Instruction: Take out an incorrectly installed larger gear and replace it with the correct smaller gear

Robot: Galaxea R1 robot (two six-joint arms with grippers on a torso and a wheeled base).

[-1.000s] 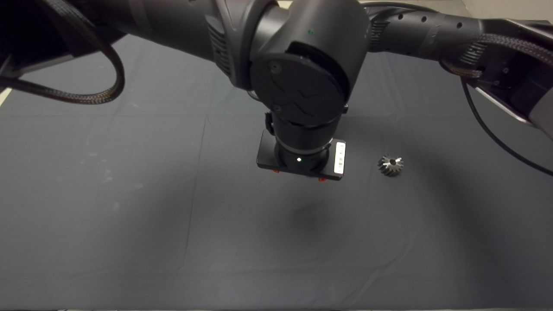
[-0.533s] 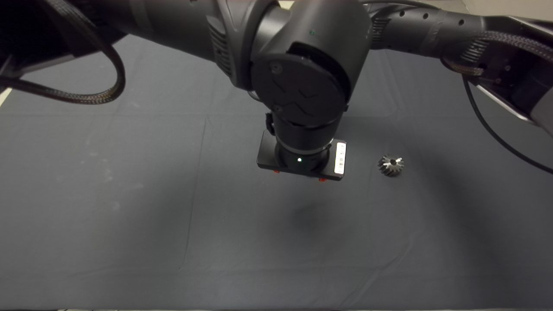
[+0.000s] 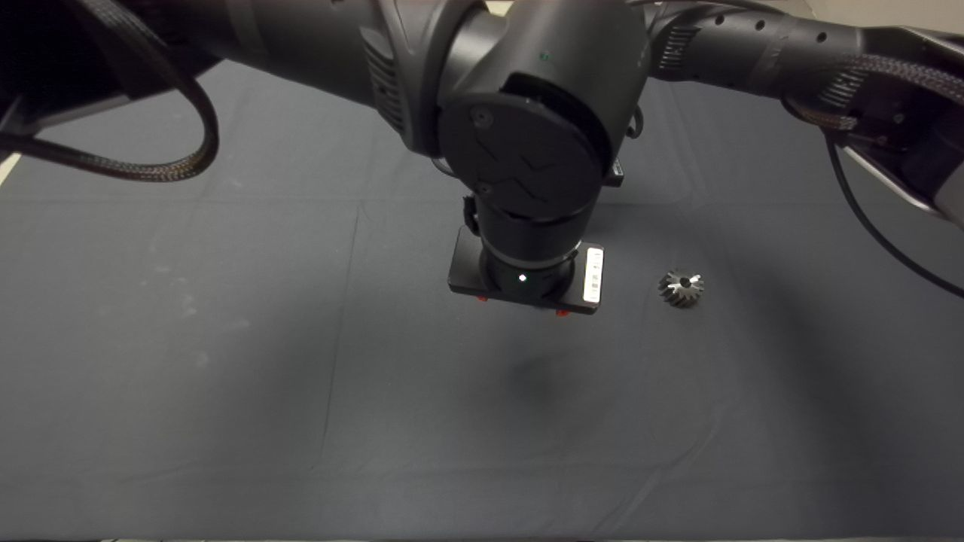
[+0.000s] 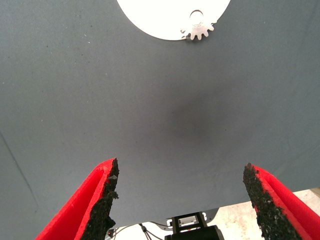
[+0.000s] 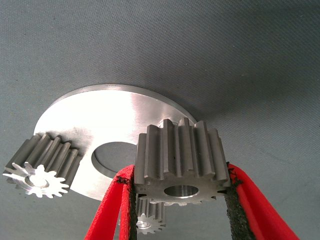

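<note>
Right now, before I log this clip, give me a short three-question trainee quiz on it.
1. True or false: the larger gear lies loose on the mat.
2. What does the right tool grip? A) the smaller gear B) the larger gear C) nothing
3. Fill in: the fingers of the left tool are ____.
Key: 1 true; 2 A; 3 open.

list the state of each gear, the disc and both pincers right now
larger gear: lying loose on the mat, off the disc, untouched
smaller gear: clamped in the right pincer, above the disc
round metal disc: flat on the mat, centre hole empty
two small silvery gears: at the disc's rim
left pincer: open, empty, above bare mat
right pincer: shut on the smaller gear
</note>
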